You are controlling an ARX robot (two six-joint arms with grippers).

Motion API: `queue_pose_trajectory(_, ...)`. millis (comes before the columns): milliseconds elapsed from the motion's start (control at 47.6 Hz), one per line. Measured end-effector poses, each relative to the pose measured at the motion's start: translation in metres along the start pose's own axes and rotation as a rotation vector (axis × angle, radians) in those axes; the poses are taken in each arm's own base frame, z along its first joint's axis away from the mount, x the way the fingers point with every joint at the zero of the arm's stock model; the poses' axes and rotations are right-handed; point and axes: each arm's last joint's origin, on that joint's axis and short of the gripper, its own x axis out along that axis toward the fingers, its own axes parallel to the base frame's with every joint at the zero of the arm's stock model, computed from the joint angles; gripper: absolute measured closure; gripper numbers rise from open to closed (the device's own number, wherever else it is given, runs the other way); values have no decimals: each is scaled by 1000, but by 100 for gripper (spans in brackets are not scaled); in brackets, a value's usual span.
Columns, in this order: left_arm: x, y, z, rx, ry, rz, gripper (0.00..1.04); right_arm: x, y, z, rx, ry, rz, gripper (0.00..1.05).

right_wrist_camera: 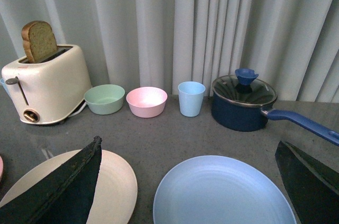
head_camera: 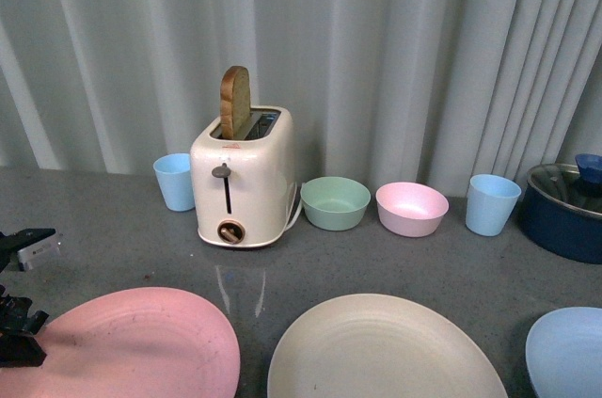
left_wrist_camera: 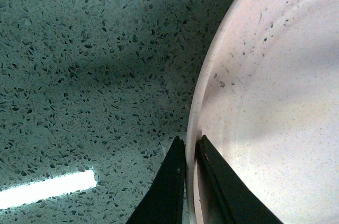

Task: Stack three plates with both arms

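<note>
Three plates lie in a row along the near edge of the grey counter: the pink plate (head_camera: 141, 346) at left, the cream-beige plate (head_camera: 386, 351) in the middle, the light blue plate (head_camera: 569, 351) at right. My left gripper (head_camera: 19, 327) is shut on the pink plate's left rim; the left wrist view shows its black fingers (left_wrist_camera: 172, 181) pinching the rim of that plate (left_wrist_camera: 275, 102). My right gripper (right_wrist_camera: 188, 144) is open above the light blue plate (right_wrist_camera: 222, 192), with the cream-beige plate (right_wrist_camera: 114, 187) beside it. It is out of the front view.
Behind the plates stand a cream toaster (head_camera: 240, 177) with a bread slice, a blue cup (head_camera: 174, 182), a green bowl (head_camera: 335, 202), a pink bowl (head_camera: 411, 208), another blue cup (head_camera: 492, 203) and a dark blue lidded pot (head_camera: 564, 210). A curtain hangs behind.
</note>
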Motion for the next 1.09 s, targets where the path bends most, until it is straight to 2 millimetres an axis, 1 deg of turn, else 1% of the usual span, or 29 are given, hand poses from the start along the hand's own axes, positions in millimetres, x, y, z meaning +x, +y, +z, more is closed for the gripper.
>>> queue_pose_trajectory(189, -12, 2, 9, -5, -6, -22, 101, 0, 0, 0, 0, 0, 0, 7)
queue_pose_trajectory(441, -33, 9, 30, -1, -22, -19, 101, 0, 0, 0, 0, 0, 0, 7)
queue_pose_trajectory(609, -54, 18, 47, 15, -41, 14, 101, 0, 0, 0, 0, 0, 0, 7)
queue_pose_trajectory(756, -76, 19, 63, 35, -79, 29, 101, 0, 0, 0, 0, 0, 0, 7)
queue_pose_trajectory(882, -95, 13, 74, 59, -122, 20, 101, 0, 0, 0, 0, 0, 0, 7)
queue_pose_trajectory(966, -105, 4, 79, 79, -148, -3, 101, 0, 0, 0, 0, 0, 0, 7)
queue_pose_trajectory(1050, -114, -15, 83, 110, -176, -42, 101, 0, 0, 0, 0, 0, 0, 7)
queue_pose_trajectory(1092, -115, -25, 82, 123, -180, -67, 101, 0, 0, 0, 0, 0, 0, 7)
